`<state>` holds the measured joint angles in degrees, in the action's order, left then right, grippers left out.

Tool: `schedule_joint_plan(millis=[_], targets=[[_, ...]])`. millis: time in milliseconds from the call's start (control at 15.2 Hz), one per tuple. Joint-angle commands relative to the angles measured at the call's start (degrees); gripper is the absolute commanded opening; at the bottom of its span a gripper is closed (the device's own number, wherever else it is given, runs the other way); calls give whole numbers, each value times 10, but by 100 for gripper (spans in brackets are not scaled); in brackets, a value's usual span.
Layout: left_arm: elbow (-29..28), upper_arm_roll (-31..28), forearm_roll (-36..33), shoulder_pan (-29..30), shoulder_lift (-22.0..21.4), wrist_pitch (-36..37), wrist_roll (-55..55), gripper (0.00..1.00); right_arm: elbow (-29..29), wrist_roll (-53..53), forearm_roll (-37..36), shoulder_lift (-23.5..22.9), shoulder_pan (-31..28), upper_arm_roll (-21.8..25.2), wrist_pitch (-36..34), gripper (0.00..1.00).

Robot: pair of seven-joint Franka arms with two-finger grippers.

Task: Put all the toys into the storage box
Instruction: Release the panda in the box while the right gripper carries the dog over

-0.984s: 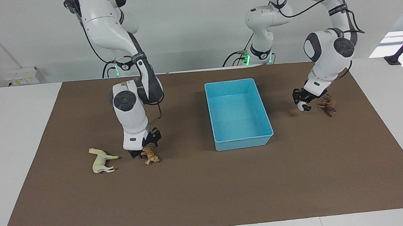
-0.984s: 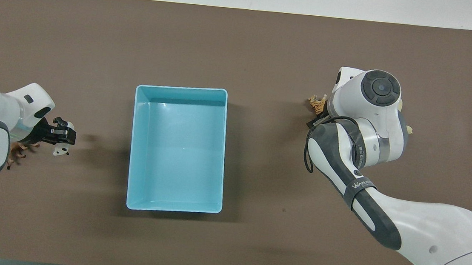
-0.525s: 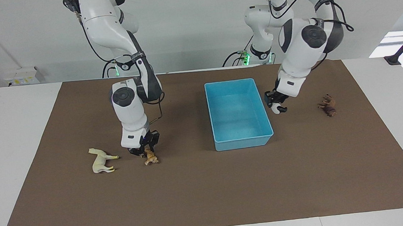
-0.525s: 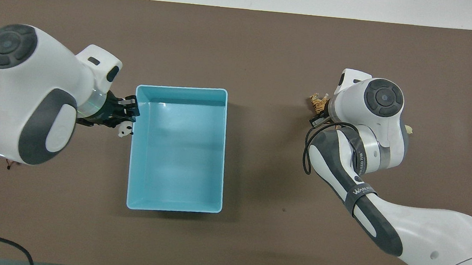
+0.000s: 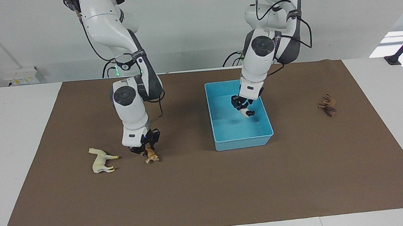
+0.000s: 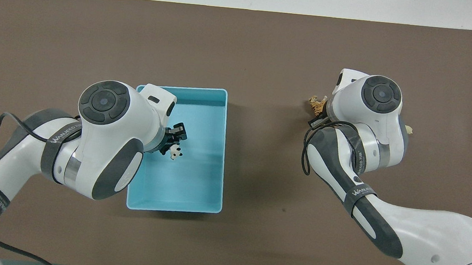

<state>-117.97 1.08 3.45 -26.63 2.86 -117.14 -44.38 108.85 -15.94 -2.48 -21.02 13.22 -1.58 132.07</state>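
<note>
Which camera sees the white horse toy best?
The facing view. There the whole horse lies on the brown mat, beside the tiger. In the overhead view the right arm covers it; only a small cream tip peeks out.

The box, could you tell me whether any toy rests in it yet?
No: the box floor is bare; the panda hangs over it in the left end effector.

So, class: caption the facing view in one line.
Left gripper carries panda over storage box; right gripper at tiger.
</note>
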Motion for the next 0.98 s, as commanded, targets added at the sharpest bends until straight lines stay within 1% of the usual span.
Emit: schedule_joint_plan(millis=[0,131,197,262,328,393,459,525,590,721,787,852,918], targets=[[7,-12,1,15,-33,40,17,100,-94,57,-5,9,21,-4,-123,0],[19,-12,0,48,-43,55,48,100,-176,121,3,6,59,-4,-222,0],[20,-12,-5,76,-45,65,84,100,-228,167,3,-4,86,-4,-272,0],[26,-12,-18,103,-47,69,134,100,-280,221,1,-22,111,-4,-321,0],[35,-12,-31,136,-48,78,182,100,-350,284,2,-47,143,-5,-360,0],[45,-12,-36,167,-48,86,226,100,-396,330,14,-67,173,-5,-370,0],[52,-12,-42,191,-47,91,268,100,-416,358,26,-75,190,-4,-370,0],[58,-12,-46,220,-47,92,311,100,-422,381,28,-80,212,-4,-363,0],[63,-12,-46,248,-46,92,348,100,-425,407,28,-88,236,-4,-345,0],[60,-12,-46,292,-45,81,435,100,-428,455,26,-124,286,0,-294,0],[57,-12,-46,314,-45,69,471,100,-427,470,23,-143,300,1,-271,0],[55,-10,-46,338,-44,53,496,100,-425,480,21,-157,309,1,-261,0],[43,-10,-46,351,-44,36,507,100,-423,485,21,-162,314,1,-256,0]])
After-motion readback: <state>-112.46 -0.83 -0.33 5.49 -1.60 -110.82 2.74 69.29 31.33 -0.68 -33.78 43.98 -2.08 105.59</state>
